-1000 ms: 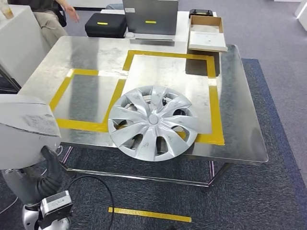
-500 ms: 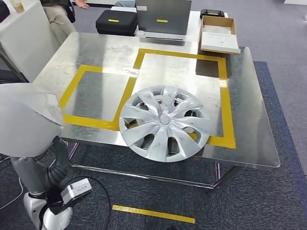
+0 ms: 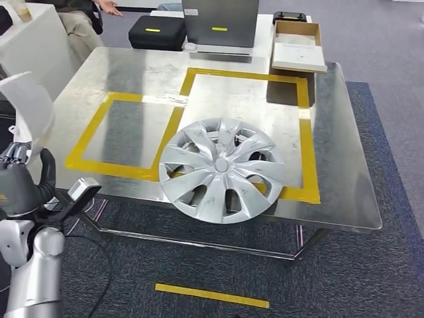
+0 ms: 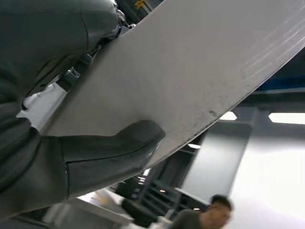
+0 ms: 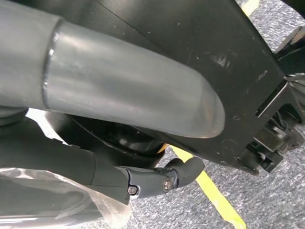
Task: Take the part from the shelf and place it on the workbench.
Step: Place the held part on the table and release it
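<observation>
My left hand [image 3: 22, 182] is at the left edge of the head view and grips a pale grey sheet-like part [image 3: 30, 106], which rises above the hand beside the workbench's left end. In the left wrist view my thumb [image 4: 107, 148] presses flat against the part [image 4: 201, 62]. The steel workbench [image 3: 345, 165] carries two yellow-taped rectangles. A silver wheel cover [image 3: 221, 169] lies on its near edge, across the tape of the right rectangle. My right hand [image 5: 118, 105] hangs over the carpet, thumb and a dark finger [image 5: 162, 180] apart, nothing between them.
At the bench's far edge stand a black case [image 3: 152, 32], a grey laptop [image 3: 220, 23] and an open cardboard box [image 3: 297, 45]. A person [image 3: 82, 20] sits at the back left by a white cabinet [image 3: 35, 46]. A yellow tape strip [image 3: 210, 296] marks the carpet before the bench.
My left arm has risen and turned the part from lying low and broad at the left to standing upright above the hand. The camera shifted slightly; the wheel cover stays put.
</observation>
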Action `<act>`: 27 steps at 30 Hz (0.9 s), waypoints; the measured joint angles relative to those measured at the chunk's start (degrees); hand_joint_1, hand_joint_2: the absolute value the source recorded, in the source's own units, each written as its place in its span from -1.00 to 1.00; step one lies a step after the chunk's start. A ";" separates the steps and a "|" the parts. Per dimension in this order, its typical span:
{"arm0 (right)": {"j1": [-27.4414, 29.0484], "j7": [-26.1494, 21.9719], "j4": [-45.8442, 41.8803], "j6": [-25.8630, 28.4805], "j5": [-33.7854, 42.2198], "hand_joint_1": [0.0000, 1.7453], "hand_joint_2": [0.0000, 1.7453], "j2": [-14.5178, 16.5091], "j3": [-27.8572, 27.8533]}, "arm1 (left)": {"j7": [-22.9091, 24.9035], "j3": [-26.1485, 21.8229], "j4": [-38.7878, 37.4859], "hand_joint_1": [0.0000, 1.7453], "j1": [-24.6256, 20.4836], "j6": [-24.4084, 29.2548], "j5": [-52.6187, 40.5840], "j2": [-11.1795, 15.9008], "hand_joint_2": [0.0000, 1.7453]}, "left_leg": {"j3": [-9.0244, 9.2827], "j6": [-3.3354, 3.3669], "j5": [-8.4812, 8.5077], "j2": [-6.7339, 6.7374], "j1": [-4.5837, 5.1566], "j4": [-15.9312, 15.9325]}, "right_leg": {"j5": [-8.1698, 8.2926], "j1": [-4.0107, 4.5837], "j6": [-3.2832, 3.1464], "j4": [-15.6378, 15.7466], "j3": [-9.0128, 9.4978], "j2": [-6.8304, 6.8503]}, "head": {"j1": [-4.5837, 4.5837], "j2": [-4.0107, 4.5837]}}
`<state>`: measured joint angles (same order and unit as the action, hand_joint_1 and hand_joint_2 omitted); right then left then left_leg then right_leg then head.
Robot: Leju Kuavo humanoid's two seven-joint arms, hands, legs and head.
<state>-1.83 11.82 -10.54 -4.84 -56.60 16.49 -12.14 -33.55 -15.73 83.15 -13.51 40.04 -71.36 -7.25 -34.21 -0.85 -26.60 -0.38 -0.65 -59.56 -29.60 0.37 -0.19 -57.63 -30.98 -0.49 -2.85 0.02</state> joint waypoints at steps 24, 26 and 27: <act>-0.02 -3.37 -0.24 -2.04 -2.08 -1.00 -1.00 -0.91 0.83 | 19.90 25.94 -44.42 1.00 -18.50 -0.24 -9.96 10.71 1.00 | -6.70 -0.41 -7.08 0.19 0.00 -13.90 | 1.68 0.06 -1.02 -0.51 -2.55 -0.44 | 0.33 0.01; -0.01 -3.64 -0.25 -2.13 -2.20 -1.00 -1.00 -0.94 0.87 | 20.25 28.26 -47.31 1.00 -19.16 -0.98 -11.52 10.48 1.00 | -7.42 -0.18 -5.81 0.19 0.03 -14.68 | 1.61 0.15 -1.12 -0.53 -2.38 -0.62 | 0.33 0.01; -0.01 -3.80 -0.25 -2.16 -2.25 -1.00 -1.00 -0.95 0.90 | 20.37 29.31 -48.44 1.00 -19.60 -1.49 -12.31 10.37 1.00 | -6.34 0.07 -3.75 0.19 0.06 -11.93 | 1.55 0.19 -1.11 -0.53 -2.22 -0.72 | 0.32 0.01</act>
<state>-1.84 8.02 -10.79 -7.00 -58.85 15.54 -11.24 -13.17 13.58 34.71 -33.11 38.54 -83.66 3.12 -40.55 -0.78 -30.36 -0.19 -0.58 -71.49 -28.06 0.56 -1.30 -58.16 -33.20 -1.21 -2.52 0.02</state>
